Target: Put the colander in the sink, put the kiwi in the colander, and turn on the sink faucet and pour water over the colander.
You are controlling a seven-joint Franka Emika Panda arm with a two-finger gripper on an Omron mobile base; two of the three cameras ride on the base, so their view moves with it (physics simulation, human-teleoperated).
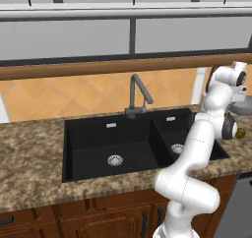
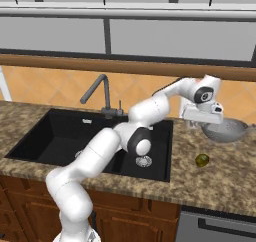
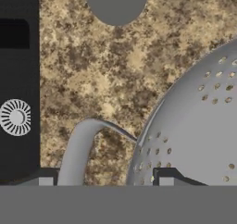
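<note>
The speckled brown worktop (image 2: 220, 186) carries everything. Its black double sink (image 1: 88, 148) sits left of me, the dark faucet (image 1: 135, 97) behind the divider. My arm reaches right, past the smaller basin. The silver colander (image 2: 227, 131) sits on the worktop right of the sink; my gripper (image 3: 102, 180) is down at its near rim, one tip inside the bowl, the other outside by the loop handle (image 3: 81, 146). The jaws are wide open; they do not pinch the rim. The kiwi (image 2: 202, 160) lies nearby, in front of the colander.
</note>
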